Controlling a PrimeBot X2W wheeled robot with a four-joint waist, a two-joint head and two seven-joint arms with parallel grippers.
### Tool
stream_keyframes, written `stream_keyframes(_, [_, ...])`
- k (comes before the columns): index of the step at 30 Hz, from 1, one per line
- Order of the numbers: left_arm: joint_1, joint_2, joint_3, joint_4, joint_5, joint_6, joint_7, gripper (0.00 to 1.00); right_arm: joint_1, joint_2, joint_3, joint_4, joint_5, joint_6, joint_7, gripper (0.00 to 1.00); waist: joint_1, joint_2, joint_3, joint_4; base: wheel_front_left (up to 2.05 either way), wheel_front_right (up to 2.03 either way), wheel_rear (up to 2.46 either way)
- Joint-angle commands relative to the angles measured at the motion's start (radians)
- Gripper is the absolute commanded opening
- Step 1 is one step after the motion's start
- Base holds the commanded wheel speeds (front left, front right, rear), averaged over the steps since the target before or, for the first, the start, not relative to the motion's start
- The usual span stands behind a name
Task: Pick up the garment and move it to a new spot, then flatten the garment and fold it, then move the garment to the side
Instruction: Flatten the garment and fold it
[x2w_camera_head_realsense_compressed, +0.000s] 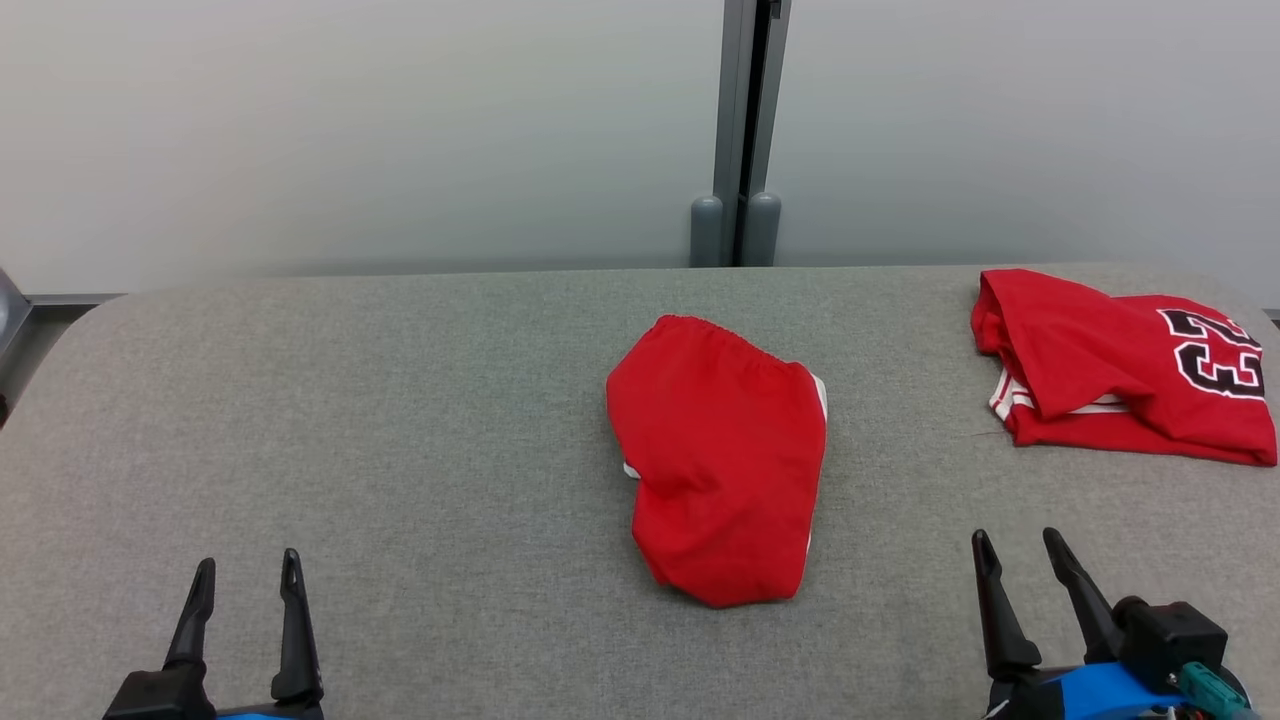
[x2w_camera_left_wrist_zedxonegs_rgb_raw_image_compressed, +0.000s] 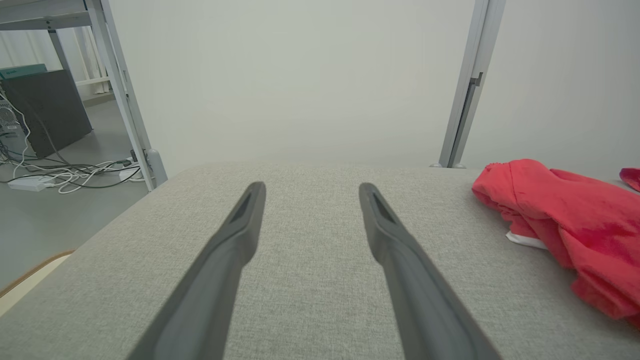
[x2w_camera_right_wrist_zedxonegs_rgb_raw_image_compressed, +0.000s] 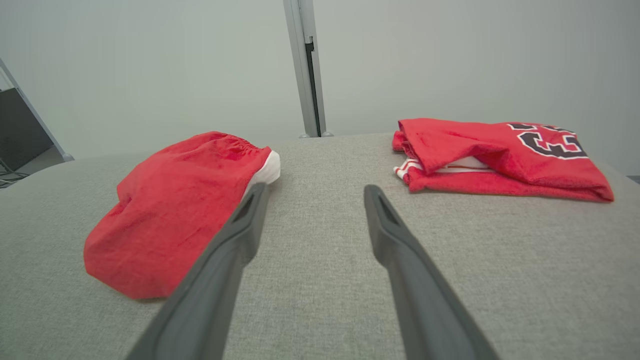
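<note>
Two red garments (x2w_camera_head_realsense_compressed: 718, 460) (x2w_camera_head_realsense_compressed: 1125, 365), perhaps folded; two grippers (x2w_camera_head_realsense_compressed: 249, 557) (x2w_camera_head_realsense_compressed: 1015, 534)

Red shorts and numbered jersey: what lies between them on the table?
Nothing. The grey table between the shorts and the jersey is bare, as the head view shows.

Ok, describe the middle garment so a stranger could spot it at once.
On the grey padded table, look in front of the upright metal post behind its far edge. There lies the plain red garment with a gathered elastic edge. Unlike the red jersey on its right, it bears no number.
</note>
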Motion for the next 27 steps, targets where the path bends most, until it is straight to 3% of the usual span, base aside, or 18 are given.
stream_keyframes(1, [-0.004, -0.001, 0.008, -0.004, 0.001, 0.0, -0.004, 1.0, -0.021, -0.002, 0.004, 0.0, -0.007, 0.0, 0.003, 1.0, 0.0, -0.0002, 0.003, 0.001, 0.0, 0.0, 0.0])
stream_keyframes(14, [-0.076, -0.008, 0.002, -0.005, -0.009, 0.001, -0.004, 1.0, -0.356, -0.054, 0.081, 0.08, -0.066, 0.0, 0.101, 1.0, 0.0, -0.0002, 0.085, 0.037, 0.0, 0.0, 0.0])
stream_keyframes(27, [-0.191, -0.027, -0.041, -0.022, -0.005, 0.015, 0.063, 1.0, -0.733, -0.143, 0.196, 0.487, -0.037, 0.0, 0.217, 1.0, 0.0, -0.0002, 0.222, 0.127, 0.0, 0.0, 0.0])
